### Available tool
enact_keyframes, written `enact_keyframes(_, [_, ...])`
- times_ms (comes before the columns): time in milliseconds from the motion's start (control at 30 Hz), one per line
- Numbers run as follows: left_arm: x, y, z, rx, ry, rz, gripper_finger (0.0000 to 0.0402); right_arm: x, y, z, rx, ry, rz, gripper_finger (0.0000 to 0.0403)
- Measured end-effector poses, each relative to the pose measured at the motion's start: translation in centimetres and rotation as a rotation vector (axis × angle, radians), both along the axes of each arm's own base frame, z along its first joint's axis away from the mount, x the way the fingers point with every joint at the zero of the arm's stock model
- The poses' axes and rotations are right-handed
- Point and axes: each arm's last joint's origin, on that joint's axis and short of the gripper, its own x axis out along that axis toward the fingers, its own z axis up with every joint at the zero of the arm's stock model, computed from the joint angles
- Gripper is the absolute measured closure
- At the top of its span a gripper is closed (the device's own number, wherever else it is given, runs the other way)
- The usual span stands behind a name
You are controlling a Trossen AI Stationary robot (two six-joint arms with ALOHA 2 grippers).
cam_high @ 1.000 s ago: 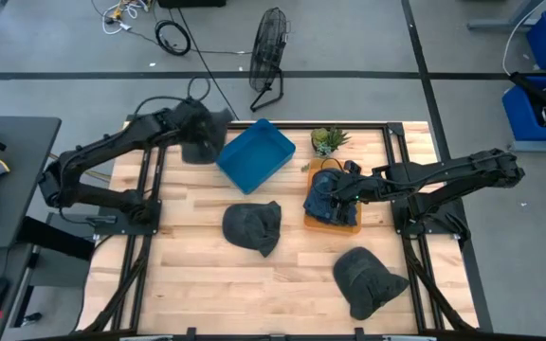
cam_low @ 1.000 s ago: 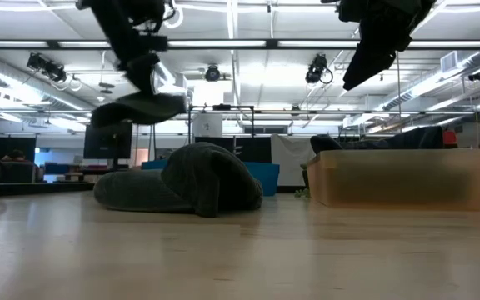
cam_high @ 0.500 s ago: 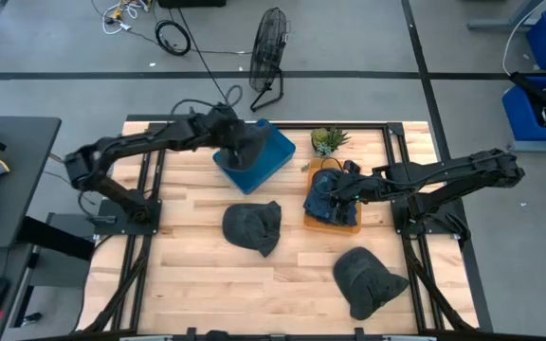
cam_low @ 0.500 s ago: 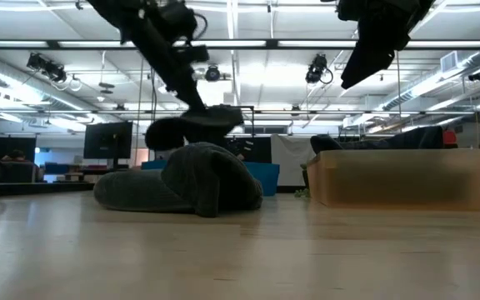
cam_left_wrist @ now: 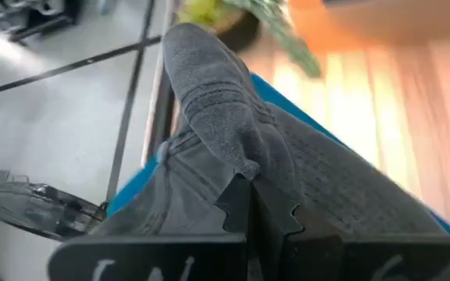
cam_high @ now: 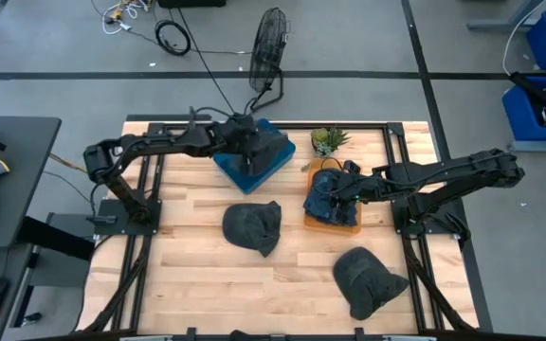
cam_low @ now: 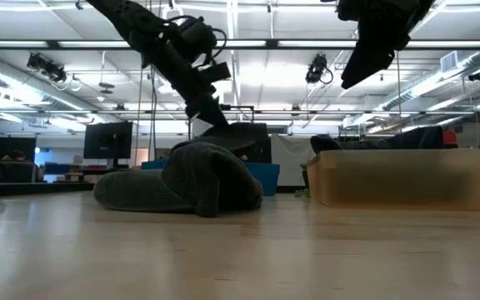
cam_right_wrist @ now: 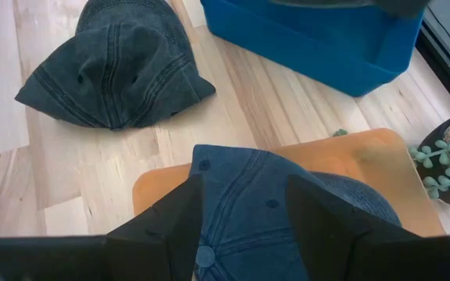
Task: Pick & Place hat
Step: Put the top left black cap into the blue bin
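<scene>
My left gripper [cam_high: 251,145] is shut on a dark grey hat [cam_left_wrist: 233,133] and holds it over the blue bin [cam_high: 271,159] at the table's far middle; it also shows in the low view [cam_low: 215,117]. My right gripper [cam_high: 333,194] is open above a blue hat [cam_right_wrist: 241,211], which lies in the orange tray [cam_right_wrist: 350,156]. In the low view my right gripper [cam_low: 365,62] stands well above the tray [cam_low: 398,175], clear of the hat. Two more grey hats lie on the table, one at the middle [cam_high: 254,225] and one near the front right [cam_high: 368,279]. My left gripper pinches a bunched fold of the grey hat's cloth [cam_left_wrist: 248,176] between its two fingers. The rest of the hat reaches out past the fingertips, over the bin [cam_left_wrist: 131,195]. Whether the hat touches the bin's floor, I cannot tell.
A small green plant [cam_high: 328,139] stands at the far edge between the bin and the tray. A floor fan [cam_high: 271,43] stands beyond the table. Bare wood lies at the near left of the table.
My left gripper has carried the grey hat toward the table's right, from over the table's far left part to over the blue bin, and has come down with it. The hat stays in its hold.
</scene>
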Motion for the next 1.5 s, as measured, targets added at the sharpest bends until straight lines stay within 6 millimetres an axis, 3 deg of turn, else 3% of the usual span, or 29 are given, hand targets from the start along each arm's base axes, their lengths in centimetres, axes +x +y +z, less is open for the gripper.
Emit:
enact_keyframes(267, [-0.8, -0.1, -2.1, -0.039, 0.193, 0.039, 0.0397, 0.0, 0.0, 0.0, 0.000, 0.000, 0.000, 0.0215])
enact_keyframes(500, [-0.2, 0.0, -4.7, -0.037, 0.308, -0.007, 0.0398, 0.0, 0.0, 0.0, 0.000, 0.000, 0.000, 0.0215])
enact_keyframes(933, [-0.4, -2.9, -5.3, -0.034, 0.475, -0.156, 0.0390, 0.0, 0.0, 0.0, 0.000, 0.001, 0.000, 0.0215])
enact_keyframes(1067, [-0.2, -3.2, -5.2, 0.004, 0.494, -0.144, 0.0364, 0.0, 0.0, 0.0, 0.000, 0.001, 0.000, 0.0215])
enact_keyframes(1333, [-0.2, -3.7, -5.0, 0.071, 0.524, -0.082, 0.0270, 0.0, 0.0, 0.0, 0.000, 0.001, 0.000, 0.0215])
enact_keyframes(1500, [-0.3, -4.6, -2.0, 0.099, 0.480, -0.094, 0.0240, 0.0, 0.0, 0.0, 0.000, 0.001, 0.000, 0.0215])
